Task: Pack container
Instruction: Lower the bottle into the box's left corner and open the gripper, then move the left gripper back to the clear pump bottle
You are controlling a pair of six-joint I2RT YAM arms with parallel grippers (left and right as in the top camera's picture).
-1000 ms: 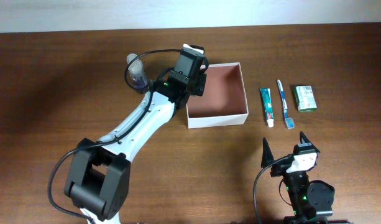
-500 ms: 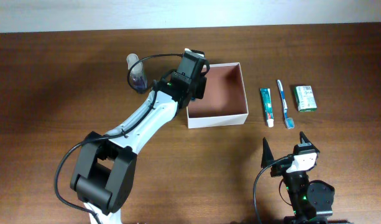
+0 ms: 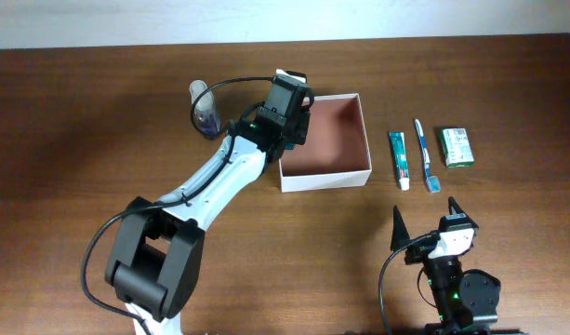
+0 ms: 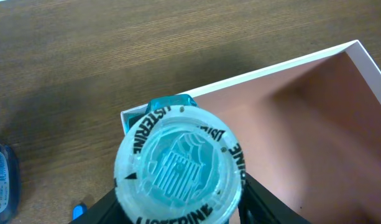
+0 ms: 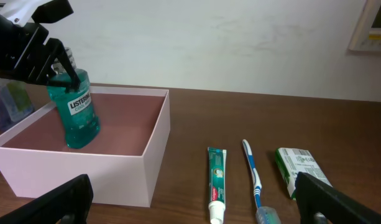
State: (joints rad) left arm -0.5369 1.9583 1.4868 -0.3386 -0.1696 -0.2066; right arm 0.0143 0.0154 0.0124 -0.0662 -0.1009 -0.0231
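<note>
The container is a square white-walled box with a reddish-brown inside, at the table's middle. My left gripper is opening around a teal Listerine mouthwash bottle, upright just inside the container's far left corner. The left wrist view looks down on the bottle's clear cap, with the container's wall beside it. The bottle's base shows above the container's near wall. My right gripper is open and empty near the table's front edge.
A toothpaste tube, a toothbrush and a small green packet lie in a row right of the container. A small clear bottle stands left of the container.
My left gripper has barely moved with the mouthwash bottle, over the container's left corner. The right arm has not moved.
</note>
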